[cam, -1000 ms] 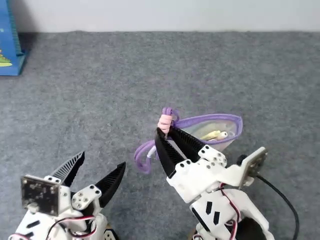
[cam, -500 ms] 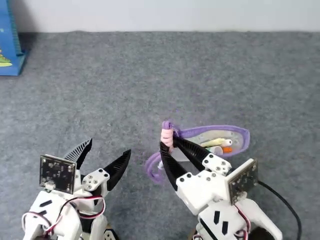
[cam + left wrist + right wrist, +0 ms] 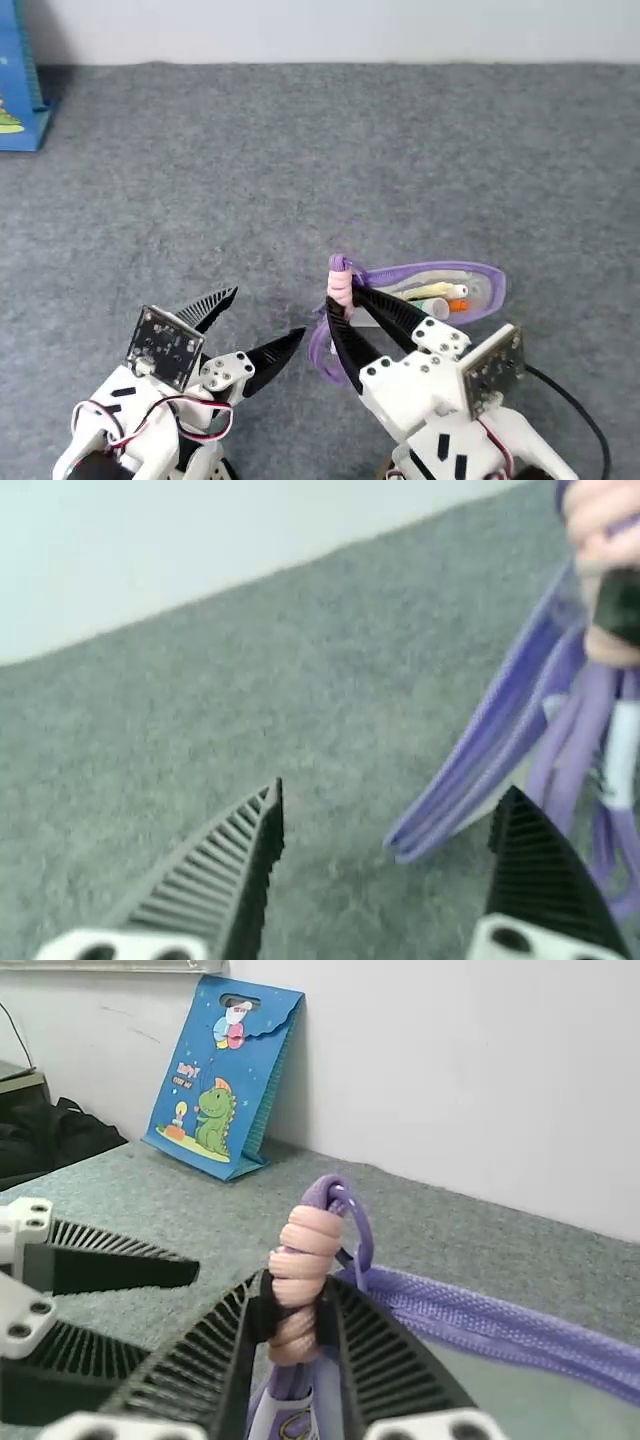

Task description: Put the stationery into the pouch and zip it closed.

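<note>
Clamping the pink zip pull point(image 3: 343, 285), the right gripper point(image 3: 343, 300) is holding the pouch point(image 3: 478, 272), stationery point(image 3: 440, 295) inside, zip seemingly unfinished; the left gripper point(image 3: 269, 311) is gaping nearby.

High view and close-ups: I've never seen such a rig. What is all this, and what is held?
Two white robot arms sit side by side at a grey table. The high view looks down from a fixed camera. Each close-up comes from a camera on one arm's wrist. The right tool is shut on the pink pull of the purple pouch, which hangs above the table with pens inside. The left tool is open beside it. A blue gift bag stands far off.
</note>
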`<move>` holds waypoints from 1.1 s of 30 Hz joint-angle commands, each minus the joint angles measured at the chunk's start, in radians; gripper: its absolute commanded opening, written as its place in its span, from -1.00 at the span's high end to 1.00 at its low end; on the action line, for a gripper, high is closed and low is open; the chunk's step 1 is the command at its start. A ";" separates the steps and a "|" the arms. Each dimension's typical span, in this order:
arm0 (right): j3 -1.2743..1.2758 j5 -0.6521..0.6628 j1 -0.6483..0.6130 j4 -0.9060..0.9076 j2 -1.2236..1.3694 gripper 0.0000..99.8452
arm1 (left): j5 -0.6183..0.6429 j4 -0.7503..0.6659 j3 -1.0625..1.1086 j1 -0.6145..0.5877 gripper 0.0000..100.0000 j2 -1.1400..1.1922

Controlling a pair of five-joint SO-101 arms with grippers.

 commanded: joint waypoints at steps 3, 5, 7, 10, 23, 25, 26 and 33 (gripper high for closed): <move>-0.037 0.006 -0.001 0.093 0.016 0.98 | -0.012 -0.104 0.035 0.012 0.36 0.020; -0.044 0.005 -0.001 0.101 0.016 0.98 | -0.012 -0.117 0.061 0.035 0.36 0.020; -0.040 -0.015 -0.001 0.096 0.016 0.98 | -0.012 -0.107 0.079 0.074 0.36 0.018; -0.038 -0.052 -0.001 0.093 0.016 0.98 | -0.017 -0.078 0.081 0.120 0.36 0.014; -0.038 -0.057 -0.001 0.101 0.016 0.98 | -0.058 -0.213 0.091 0.138 0.36 0.021; -0.038 -0.057 -0.001 0.102 0.016 0.98 | -0.058 -0.219 0.090 0.176 0.36 0.021; -0.038 -0.058 -0.001 0.108 0.016 0.98 | -0.058 -0.219 0.090 0.201 0.36 0.021; -0.040 -0.058 -0.002 0.113 0.016 0.98 | -0.061 -0.252 0.090 0.238 0.36 0.037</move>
